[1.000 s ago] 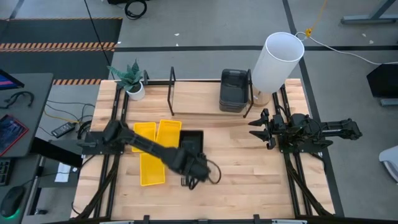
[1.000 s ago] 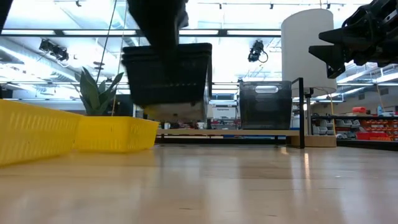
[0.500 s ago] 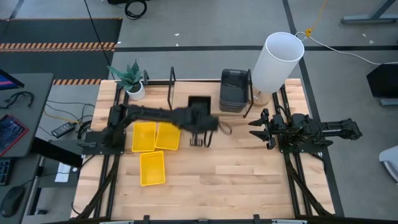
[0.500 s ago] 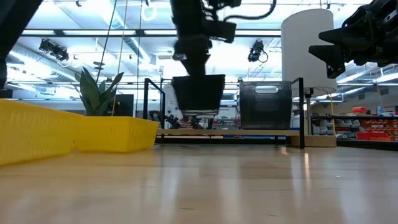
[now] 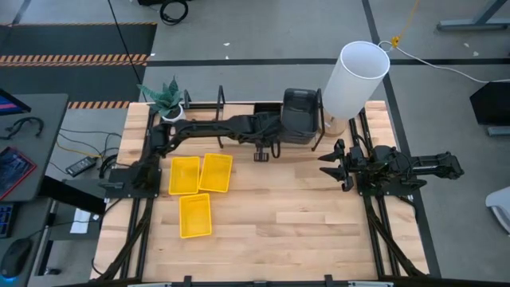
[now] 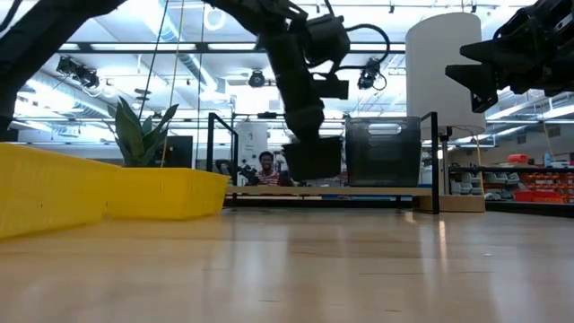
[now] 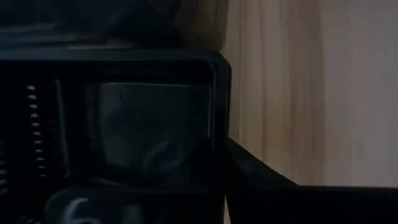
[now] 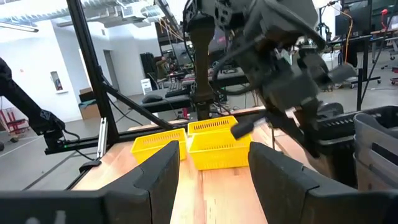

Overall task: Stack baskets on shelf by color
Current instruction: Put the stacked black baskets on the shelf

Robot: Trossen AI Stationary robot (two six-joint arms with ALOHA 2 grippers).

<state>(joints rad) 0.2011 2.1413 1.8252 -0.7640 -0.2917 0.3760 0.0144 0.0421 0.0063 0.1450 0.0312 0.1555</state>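
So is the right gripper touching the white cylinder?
Apart. The high view shows bare table between the right gripper and the white cylinder.

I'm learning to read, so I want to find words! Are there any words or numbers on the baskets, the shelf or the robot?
No text can be read in these pictures.
Bright yellow plastic baskets: no labels.
Dark grey round-cornered baskets on the black metal-tube shelf: a pale patch shows in the low view, too blurred to read.
Tall white cylinder: blank.
Room behind the table: signs too small and blurred to read.
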